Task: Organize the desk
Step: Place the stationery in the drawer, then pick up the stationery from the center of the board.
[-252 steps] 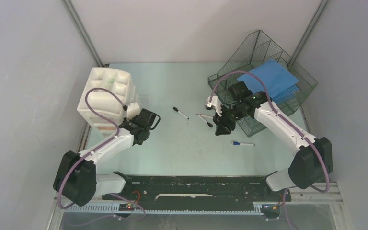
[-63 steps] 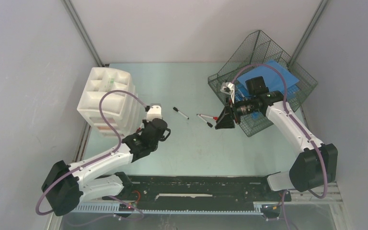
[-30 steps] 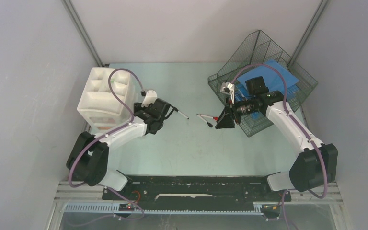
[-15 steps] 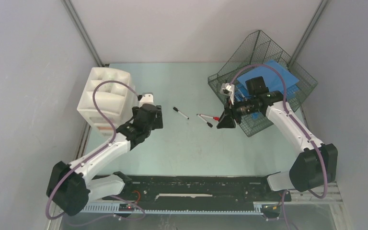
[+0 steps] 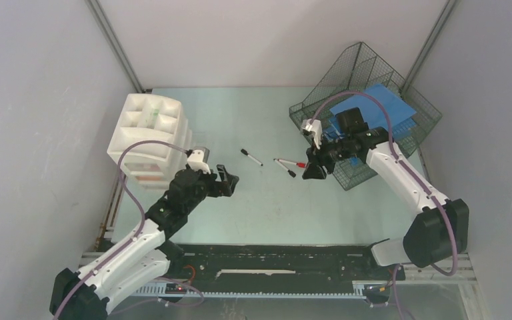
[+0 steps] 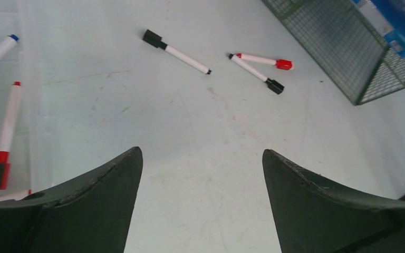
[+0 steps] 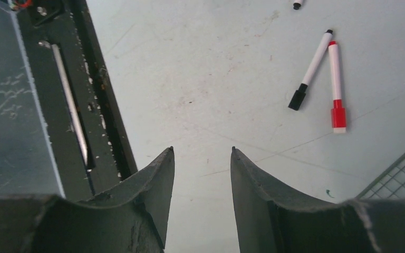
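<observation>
Along the near edge of the desk (image 5: 267,213), pale mint-green and lightly scuffed, a black rail (image 5: 273,260); on the other three sides, grey walls (image 5: 40,100). Against the left edge, toward the far corner, a white drawer unit (image 5: 148,130). In the far right corner, a dark wire-mesh tray (image 5: 373,70), tilted up against the wall, with blue sheets (image 5: 380,110) inside.

Broad bare room across the middle and the near half. Toward the far middle, three markers flat on the surface: a lone black-capped marker (image 5: 252,157), and just to its right a red-capped marker (image 5: 292,163) and a second black-capped marker (image 5: 284,167), tips nearly together in a narrow V.

Off the drawer unit's near right corner, the left gripper (image 5: 230,181), above the surface, jaws spread wide, nothing between them. Just beside the tray's near corner, right of the marker pair, the right gripper (image 5: 310,172), jaws parted by a narrower gap, likewise empty. Well apart from each other, with clear surface between.
</observation>
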Motion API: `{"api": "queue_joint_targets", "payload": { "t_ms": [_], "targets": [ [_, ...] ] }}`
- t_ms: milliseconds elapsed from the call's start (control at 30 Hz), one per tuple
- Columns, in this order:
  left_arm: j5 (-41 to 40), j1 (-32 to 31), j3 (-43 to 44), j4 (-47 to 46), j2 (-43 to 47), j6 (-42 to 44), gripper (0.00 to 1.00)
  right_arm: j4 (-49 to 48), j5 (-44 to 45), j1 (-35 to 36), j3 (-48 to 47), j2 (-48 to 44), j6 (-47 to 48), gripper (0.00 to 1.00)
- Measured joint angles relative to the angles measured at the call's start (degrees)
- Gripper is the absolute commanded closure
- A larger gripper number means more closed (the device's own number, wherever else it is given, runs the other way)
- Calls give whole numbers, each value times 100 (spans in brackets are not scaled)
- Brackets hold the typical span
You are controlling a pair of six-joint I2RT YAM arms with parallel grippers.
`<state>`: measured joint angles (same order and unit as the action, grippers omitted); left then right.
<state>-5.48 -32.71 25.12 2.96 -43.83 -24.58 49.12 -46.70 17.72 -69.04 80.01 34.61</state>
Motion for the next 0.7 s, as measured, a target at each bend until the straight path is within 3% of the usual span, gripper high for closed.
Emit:
{"api": "queue_joint_targets", "payload": {
  "t_ms": [233, 700],
  "targets": [
    [299, 0, -439, -352, 411, -275, 7, -162, 1091, 660, -136, 201, 90, 49],
    [299, 0, -782, -319, 927, -411, 2, -164, 2872, 1032, -1480, 2476, 546, 49]
  ]
}}
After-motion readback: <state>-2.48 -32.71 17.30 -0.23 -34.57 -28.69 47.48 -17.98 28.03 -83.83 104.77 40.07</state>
